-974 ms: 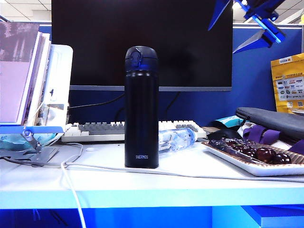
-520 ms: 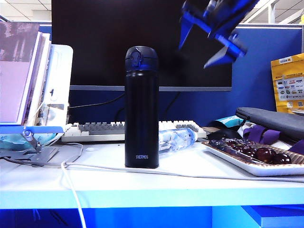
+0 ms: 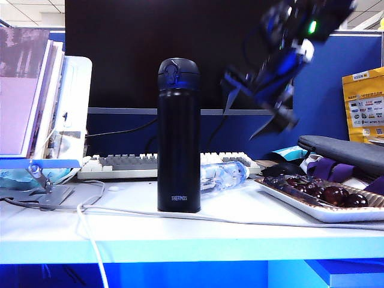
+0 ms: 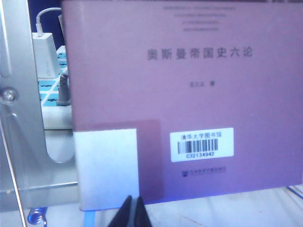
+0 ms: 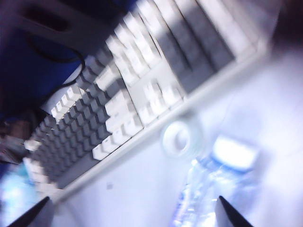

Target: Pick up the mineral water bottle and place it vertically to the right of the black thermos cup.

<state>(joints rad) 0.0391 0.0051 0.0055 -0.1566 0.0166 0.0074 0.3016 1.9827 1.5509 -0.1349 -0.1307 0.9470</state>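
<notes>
half the mineral water bottle (image 3: 223, 176) hidden | black thermos cup (image 3: 179, 135) | right jaws (image 3: 258, 117) blurred, wide

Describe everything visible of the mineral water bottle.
The mineral water bottle is small, clear plastic with a white screw cap and a bluish label. It lies on its side on the white desk, behind and to the right of the black thermos cup, which hides part of it, near the keyboard. Nothing grips it.

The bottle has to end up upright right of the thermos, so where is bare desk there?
Bare white desk lies between the black thermos cup and the tray, in front of the lying mineral water bottle. A cable crosses its front. Further right is crowded.
</notes>
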